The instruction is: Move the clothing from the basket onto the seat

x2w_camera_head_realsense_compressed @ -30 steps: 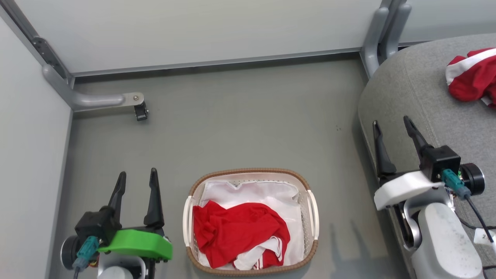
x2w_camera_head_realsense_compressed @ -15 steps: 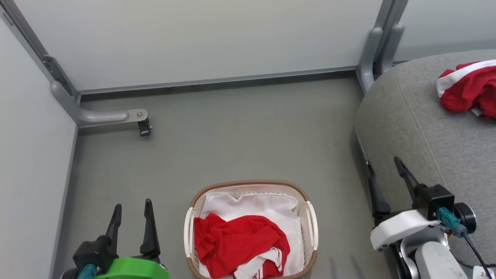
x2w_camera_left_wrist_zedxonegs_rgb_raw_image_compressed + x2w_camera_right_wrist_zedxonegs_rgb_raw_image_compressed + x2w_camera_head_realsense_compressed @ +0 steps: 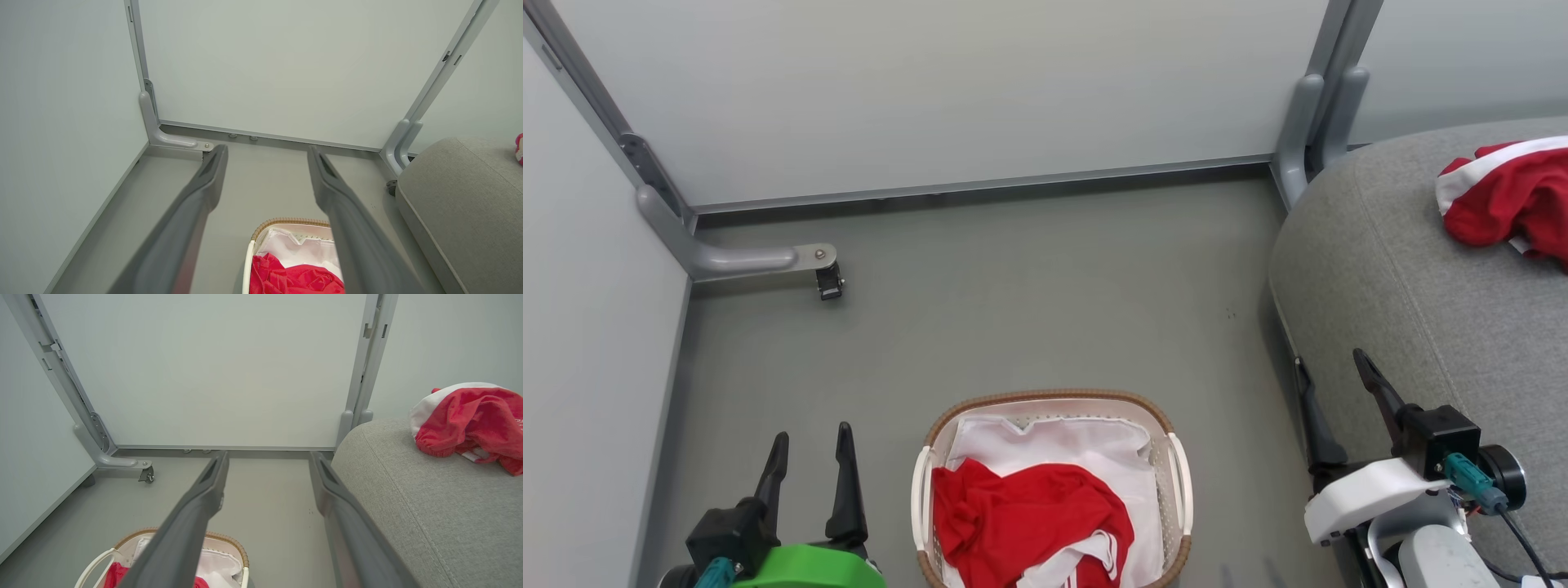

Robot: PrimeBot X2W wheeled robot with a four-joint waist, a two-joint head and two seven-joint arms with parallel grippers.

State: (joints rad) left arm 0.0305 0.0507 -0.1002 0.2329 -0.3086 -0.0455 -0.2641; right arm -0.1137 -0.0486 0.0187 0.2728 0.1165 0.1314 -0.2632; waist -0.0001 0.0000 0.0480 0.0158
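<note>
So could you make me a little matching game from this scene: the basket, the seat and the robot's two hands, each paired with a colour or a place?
Things:
1. basket
2. seat
3. left hand
4. right hand

Descriptions:
A. open, with a white casing
B. on the floor, red clothing inside
C. open, with a green casing
D. grey, a red garment lying on it

Pairs: 1-B, 2-D, 3-C, 4-A.

red-and-white clothing [image 3: 1021, 518], grey seat [image 3: 1405, 278], cream basket [image 3: 1180, 465]
</note>
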